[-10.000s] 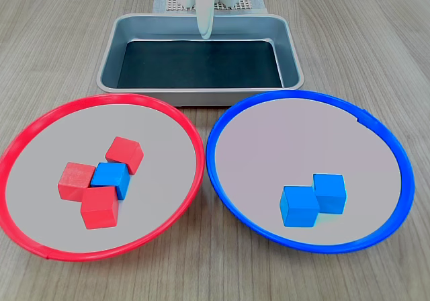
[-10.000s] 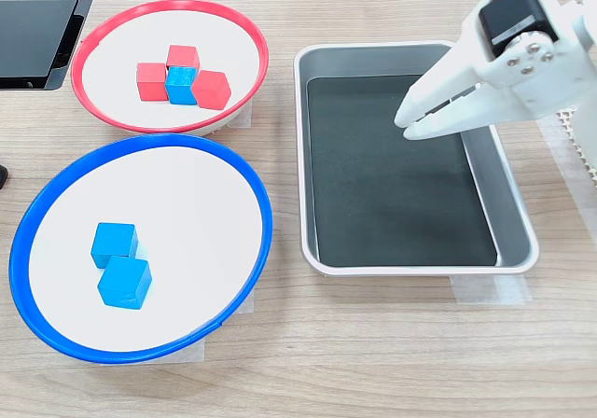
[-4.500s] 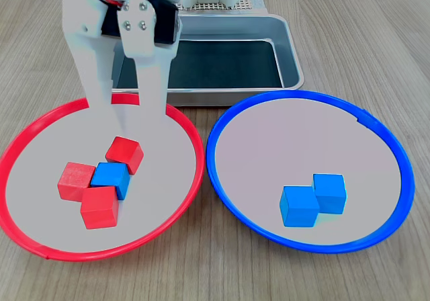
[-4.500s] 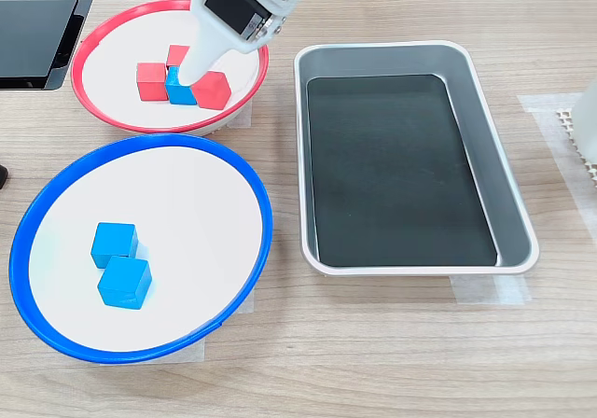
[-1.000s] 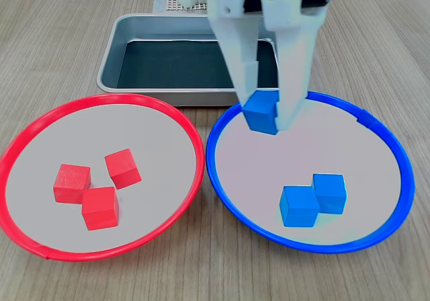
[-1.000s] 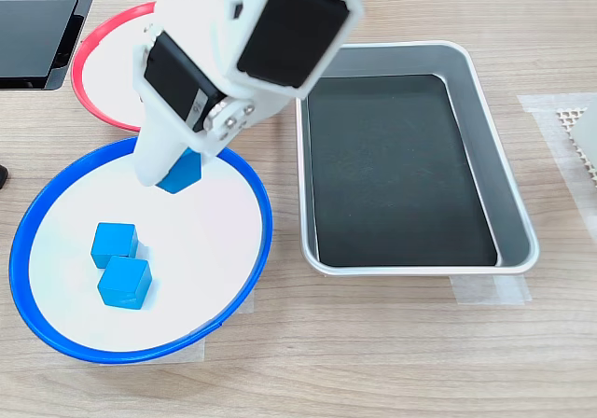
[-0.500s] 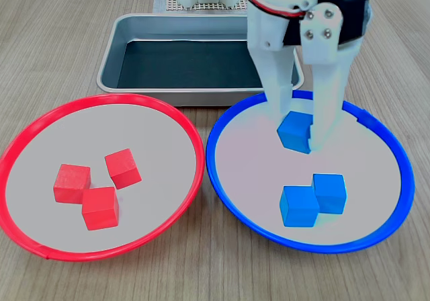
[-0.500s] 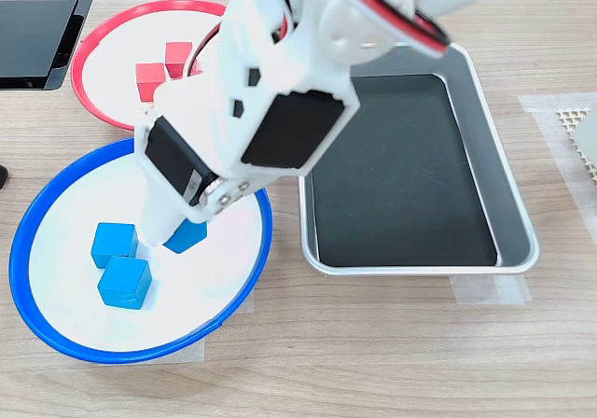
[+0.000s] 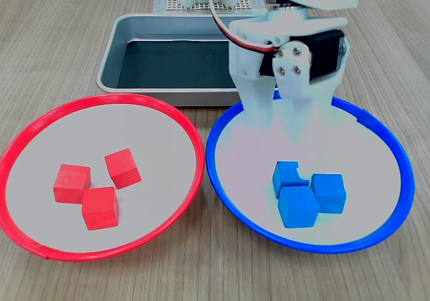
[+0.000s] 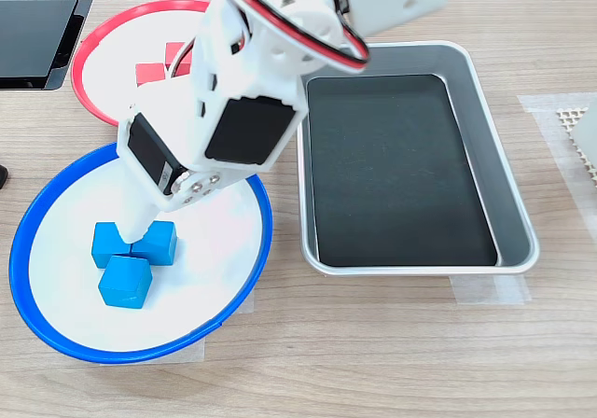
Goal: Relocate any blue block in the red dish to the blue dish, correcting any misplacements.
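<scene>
In both exterior views the gripper (image 9: 290,170) stands in the blue dish (image 9: 222,173), jaws open at the blue block (image 9: 285,175), resting beside two blue cubes (image 9: 312,200) toward five o'clock.

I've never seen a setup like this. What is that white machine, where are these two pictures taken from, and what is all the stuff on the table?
The white machine is a small robot arm ending in a gripper, a two-fingered claw. Both pictures show one moment from two fixed cameras: the first exterior view faces the arm across the table, the second exterior view looks down from above. On the wooden table sit a red dish with three red cubes, a blue dish and an empty metal tray. The gripper reaches into the blue dish, its fingers around a blue block set down beside two other blue blocks. It has let go.
</scene>
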Tool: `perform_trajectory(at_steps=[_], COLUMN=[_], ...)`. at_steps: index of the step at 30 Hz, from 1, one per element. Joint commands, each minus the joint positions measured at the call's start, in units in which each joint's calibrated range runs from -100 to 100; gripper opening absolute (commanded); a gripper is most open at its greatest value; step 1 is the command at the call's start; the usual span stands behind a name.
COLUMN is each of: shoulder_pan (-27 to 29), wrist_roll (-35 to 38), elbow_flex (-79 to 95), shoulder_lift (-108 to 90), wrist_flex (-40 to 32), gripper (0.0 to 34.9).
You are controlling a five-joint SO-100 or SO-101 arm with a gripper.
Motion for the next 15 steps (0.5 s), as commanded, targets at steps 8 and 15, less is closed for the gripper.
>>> perform_trajectory(at_steps=[8,15], shoulder_pan=[1.2,1.8], wrist_roll=[0.3,-2.0], elbow_flex=[-0.7,11.1], shoulder_lift=[-6.6,-22.5], wrist_flex=[2.3,-2.4], gripper=[14.3,3.7])
